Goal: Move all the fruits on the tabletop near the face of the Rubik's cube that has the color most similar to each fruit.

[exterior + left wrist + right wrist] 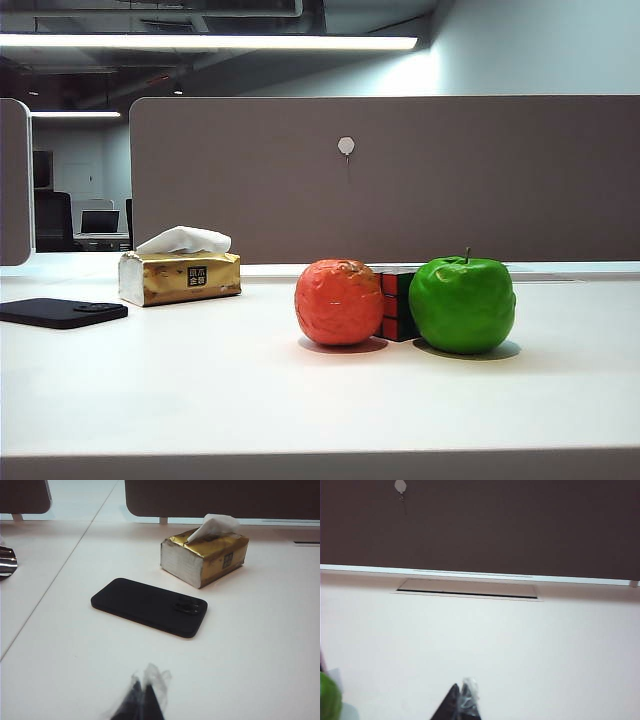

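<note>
Glossy plastic fruits, a bumpy red-orange ball point(339, 302) and a green apple point(462, 304), flank the small Rubik's cube point(397, 303); they look light and slick, so grasp each across its widest middle. Your left gripper point(144, 700) hovers near the black phone point(150, 607) and your right gripper point(461, 703) beside the apple, both apparently clenched empty.

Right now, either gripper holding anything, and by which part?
Nothing held. Left gripper is over bare table near the phone; right gripper is beside the green apple. Both look closed.

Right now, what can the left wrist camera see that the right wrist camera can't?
Only the left wrist view shows the black phone and gold tissue box, beyond the shut left hand. Only the right wrist view shows an edge of the green apple, near the shut right hand. Both show the white tabletop.
</note>
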You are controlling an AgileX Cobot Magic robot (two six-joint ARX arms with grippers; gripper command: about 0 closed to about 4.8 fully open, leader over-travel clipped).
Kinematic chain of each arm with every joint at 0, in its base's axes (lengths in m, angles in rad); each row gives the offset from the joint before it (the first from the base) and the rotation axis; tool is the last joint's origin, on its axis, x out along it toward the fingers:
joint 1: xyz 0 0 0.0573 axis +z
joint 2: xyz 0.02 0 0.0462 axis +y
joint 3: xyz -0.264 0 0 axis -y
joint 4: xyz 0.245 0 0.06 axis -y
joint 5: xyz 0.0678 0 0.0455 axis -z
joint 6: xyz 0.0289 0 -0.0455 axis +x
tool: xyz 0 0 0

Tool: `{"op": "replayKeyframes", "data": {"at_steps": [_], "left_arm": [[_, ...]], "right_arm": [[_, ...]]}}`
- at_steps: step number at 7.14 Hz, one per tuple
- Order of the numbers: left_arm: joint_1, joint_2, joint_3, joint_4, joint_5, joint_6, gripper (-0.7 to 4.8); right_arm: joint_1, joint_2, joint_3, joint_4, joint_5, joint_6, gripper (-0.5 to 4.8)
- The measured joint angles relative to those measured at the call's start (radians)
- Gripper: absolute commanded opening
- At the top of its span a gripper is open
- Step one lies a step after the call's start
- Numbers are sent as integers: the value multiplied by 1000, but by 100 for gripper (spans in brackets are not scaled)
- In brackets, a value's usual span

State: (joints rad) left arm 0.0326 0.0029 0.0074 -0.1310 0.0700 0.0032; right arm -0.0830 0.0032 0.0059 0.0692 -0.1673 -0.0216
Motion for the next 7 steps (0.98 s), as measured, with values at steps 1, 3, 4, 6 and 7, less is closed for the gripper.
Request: {"op": "replayKeyframes", "data": {"at_steps": [1,3,4,6,7], "left_arm": [[0,0,0,0,1,0,-5],[0,0,0,-1,1,0,-5],[0,0,0,-2,1,0,-5],[0,0,0,-2,1,0,-5],[0,0,0,-1,1,0,-5]], "right_arm": [[4,0,0,0,-2,0,-1],[21,0,0,0,10,52,-1],[85,0,0,0,24,65,0],[89,0,0,0,62,50,0],[89,0,0,0,61,50,-1]]}}
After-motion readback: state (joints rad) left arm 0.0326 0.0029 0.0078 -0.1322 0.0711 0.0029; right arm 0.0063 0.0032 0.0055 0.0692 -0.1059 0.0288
